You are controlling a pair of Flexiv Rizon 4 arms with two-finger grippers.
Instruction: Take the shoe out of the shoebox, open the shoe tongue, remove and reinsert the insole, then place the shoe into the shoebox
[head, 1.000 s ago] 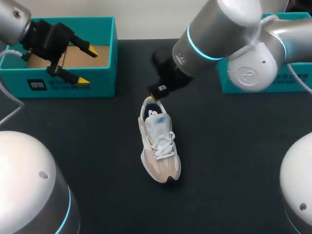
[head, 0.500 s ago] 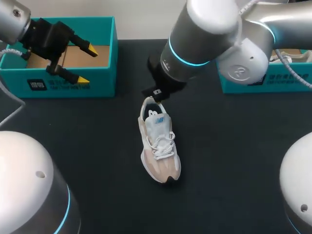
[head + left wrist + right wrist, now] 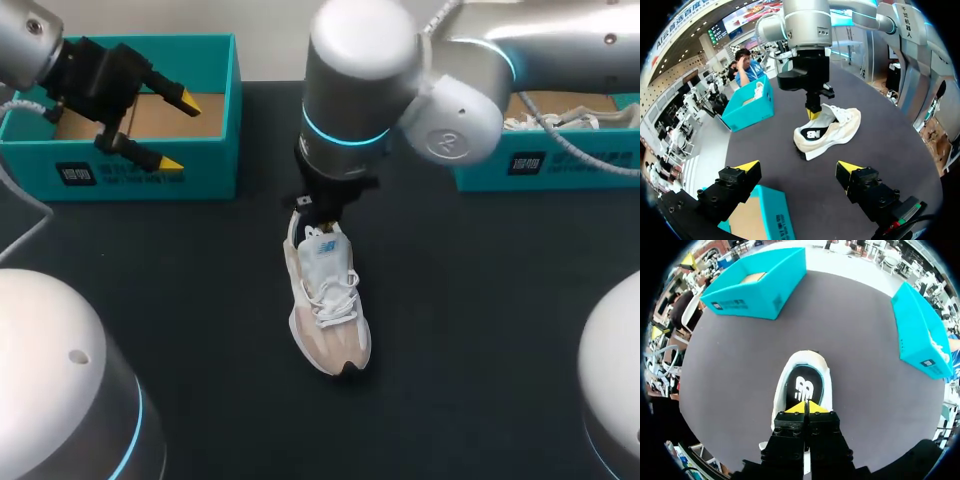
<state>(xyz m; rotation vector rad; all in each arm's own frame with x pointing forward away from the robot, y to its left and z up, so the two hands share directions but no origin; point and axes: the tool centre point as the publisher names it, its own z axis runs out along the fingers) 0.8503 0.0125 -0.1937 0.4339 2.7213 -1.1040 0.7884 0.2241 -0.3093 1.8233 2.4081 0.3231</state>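
My right arm comes in from the right and reaches past the middle of the table [image 3: 500,320]. Its wrist is turned straight down, so my right hand [image 3: 805,407] points down at the shoe [image 3: 328,300]. The two yellow tips are pressed together, no gap, and I can see nothing held between them. They sit right at the shoe's opening, just over the dark insole [image 3: 804,384]. The shoe stands on its sole in the middle of the table, heel toward the far side, toe toward me, laced, and outside both boxes. On the left, my left arm is bent over the left shoebox [image 3: 150,175]. My left hand [image 3: 172,130] hangs above the box's front part with its fingers spread wide, holding nothing. From there the shoe is well ahead of that hand, apart from it, with my right hand standing upright on top of it. A second shoebox [image 3: 545,165] stands at the far right of the table, with something white showing inside.
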